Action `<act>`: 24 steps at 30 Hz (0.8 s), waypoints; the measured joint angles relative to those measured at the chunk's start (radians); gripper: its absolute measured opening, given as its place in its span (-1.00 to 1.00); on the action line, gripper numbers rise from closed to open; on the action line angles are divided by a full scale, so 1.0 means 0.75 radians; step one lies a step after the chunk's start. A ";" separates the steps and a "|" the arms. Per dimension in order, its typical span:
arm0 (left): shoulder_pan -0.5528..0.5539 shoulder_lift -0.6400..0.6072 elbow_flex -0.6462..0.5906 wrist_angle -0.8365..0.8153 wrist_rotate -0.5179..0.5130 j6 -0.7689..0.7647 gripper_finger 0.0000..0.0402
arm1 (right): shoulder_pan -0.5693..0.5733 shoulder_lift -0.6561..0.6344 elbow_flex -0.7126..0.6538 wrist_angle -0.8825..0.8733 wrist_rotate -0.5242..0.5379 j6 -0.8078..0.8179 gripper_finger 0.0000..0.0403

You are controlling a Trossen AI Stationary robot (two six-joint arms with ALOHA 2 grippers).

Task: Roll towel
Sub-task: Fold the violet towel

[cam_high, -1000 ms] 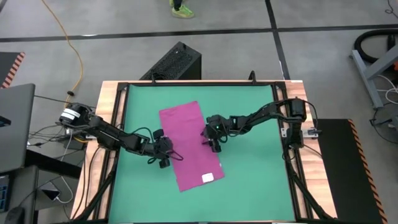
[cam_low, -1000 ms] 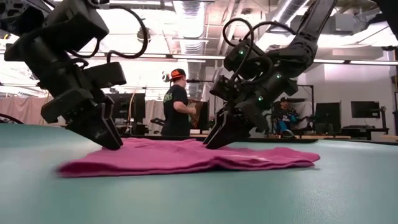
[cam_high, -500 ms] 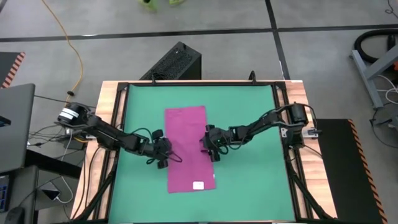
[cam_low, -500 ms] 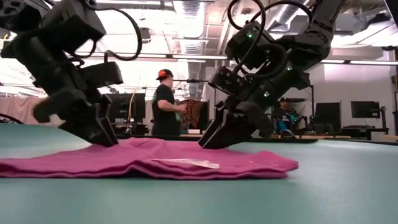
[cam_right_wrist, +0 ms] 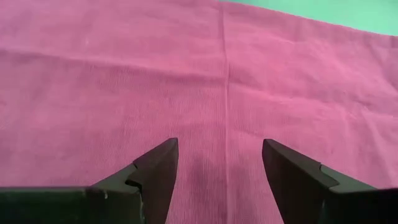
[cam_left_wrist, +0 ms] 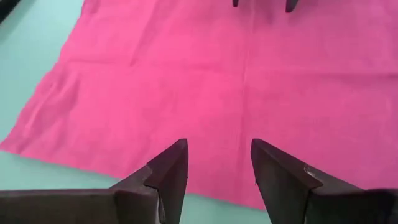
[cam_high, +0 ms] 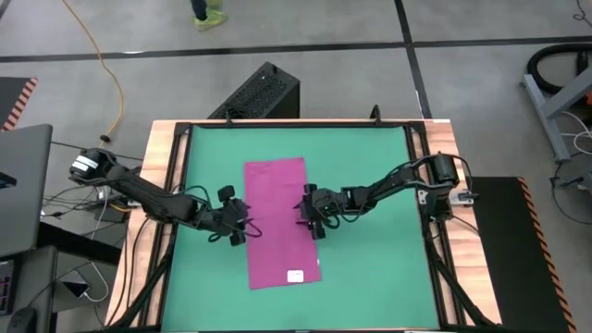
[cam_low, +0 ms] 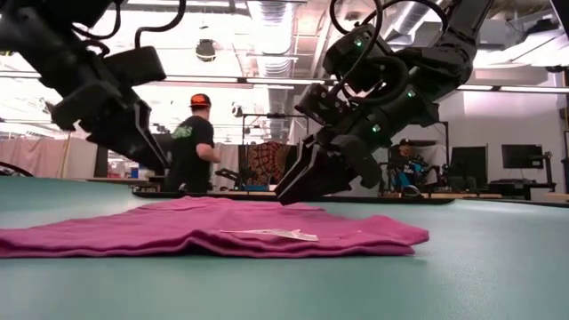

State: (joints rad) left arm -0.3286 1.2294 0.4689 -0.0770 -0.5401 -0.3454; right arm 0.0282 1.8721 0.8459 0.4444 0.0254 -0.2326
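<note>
As left tool (cam_high: 240, 227) lifts off, towel (cam_high: 280, 220) stays flat

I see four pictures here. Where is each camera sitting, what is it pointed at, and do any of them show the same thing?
High view: above the table, looking straight down on the green mat, the towel and both arms.
Low view: at table-top height, looking level across the towel into the room; both arms come in from above.
Left wrist view: on the left arm, looking past the open left gripper at the towel.
Right wrist view: on the right arm, past the open right gripper.
All four share the towel.
</note>
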 joint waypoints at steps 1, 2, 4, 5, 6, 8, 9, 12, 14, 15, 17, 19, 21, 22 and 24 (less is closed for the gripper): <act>0.000 0.013 -0.009 0.035 0.006 0.009 -0.17 | -0.004 0.000 0.000 0.000 0.000 -0.004 0.28; 0.000 0.027 -0.019 0.067 0.008 0.015 -0.17 | -0.005 0.000 0.000 0.002 -0.001 -0.007 0.28; 0.000 0.057 -0.030 0.078 0.004 0.016 -0.17 | -0.018 -0.001 0.000 0.008 -0.002 -0.011 0.28; 0.000 0.073 -0.036 0.088 0.003 0.016 -0.17 | -0.025 -0.001 0.000 0.007 -0.004 -0.010 0.28; 0.001 0.085 -0.040 0.093 0.000 0.015 -0.17 | -0.034 -0.001 0.000 0.001 -0.004 -0.009 0.28; 0.001 0.107 -0.041 0.112 0.001 0.015 -0.17 | -0.049 -0.001 0.000 -0.030 -0.005 -0.002 0.28; 0.001 0.116 -0.041 0.121 0.005 0.015 -0.17 | -0.053 -0.001 0.000 -0.042 -0.005 0.003 0.28; 0.001 0.148 -0.041 0.145 0.022 0.015 -0.17 | -0.066 -0.002 0.000 -0.064 -0.007 0.018 0.28; 0.001 0.168 -0.041 0.150 0.029 0.014 -0.17 | -0.066 -0.002 0.000 -0.071 -0.008 0.027 0.28; 0.001 0.182 -0.041 0.163 0.038 0.015 -0.17 | -0.066 -0.002 0.000 -0.079 -0.009 0.030 0.28; 0.000 0.204 -0.040 0.177 0.051 0.016 -0.17 | -0.065 -0.002 0.000 -0.099 -0.009 0.030 0.28; 0.000 0.224 -0.040 0.201 0.063 0.016 -0.17 | -0.065 -0.002 0.001 -0.107 -0.009 0.031 0.28; 0.000 0.226 -0.040 0.192 0.062 0.026 -0.17 | -0.065 -0.003 0.001 -0.113 -0.009 0.031 0.28; 0.000 0.228 -0.040 0.193 0.060 0.028 -0.17 | -0.068 -0.004 0.002 -0.121 -0.009 0.031 0.28; 0.000 0.229 -0.040 0.167 0.050 0.029 -0.17 | -0.068 -0.005 0.003 -0.135 -0.009 0.034 0.28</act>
State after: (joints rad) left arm -0.3286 1.4010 0.4393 0.0479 -0.5028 -0.3234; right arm -0.0231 1.8687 0.8478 0.3428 0.0185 -0.2070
